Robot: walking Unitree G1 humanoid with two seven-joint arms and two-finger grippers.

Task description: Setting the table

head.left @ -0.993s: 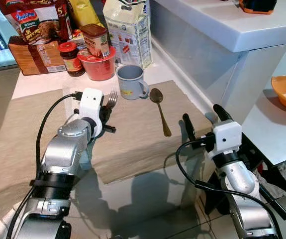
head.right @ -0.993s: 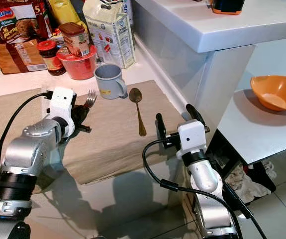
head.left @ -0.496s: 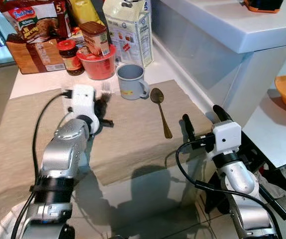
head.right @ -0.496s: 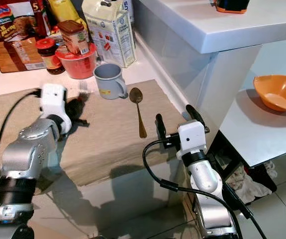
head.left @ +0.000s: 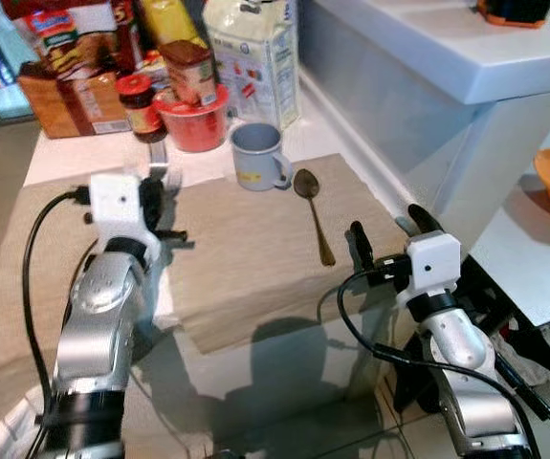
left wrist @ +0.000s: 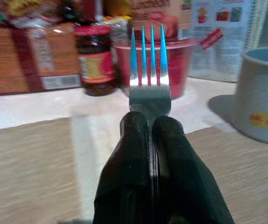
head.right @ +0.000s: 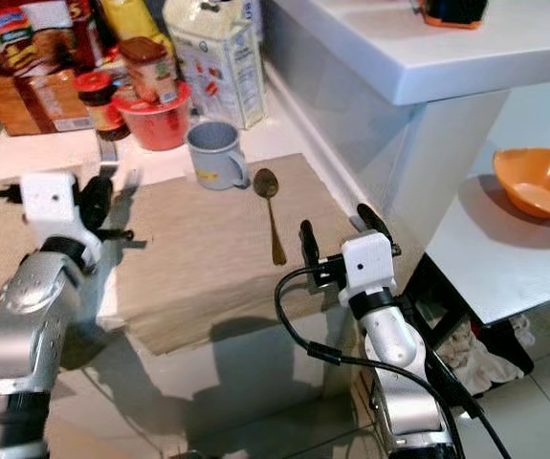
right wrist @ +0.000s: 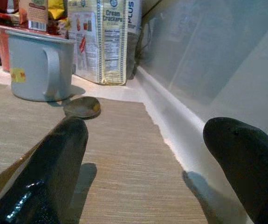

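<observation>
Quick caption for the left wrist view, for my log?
Left hand shut on a level fork, tines toward jar and red bowl.

Shiny metal fork (left wrist: 149,88), coarse woven cloth placemat (head.left: 255,249).

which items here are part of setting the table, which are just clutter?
Job:
- fork, clamped in left gripper
- spoon on the placemat
- mug at the placemat's far edge
- right gripper, open, holding nothing

Clutter:
- cracker box
- red bowl
- jar
- orange bowl on the side table
</observation>
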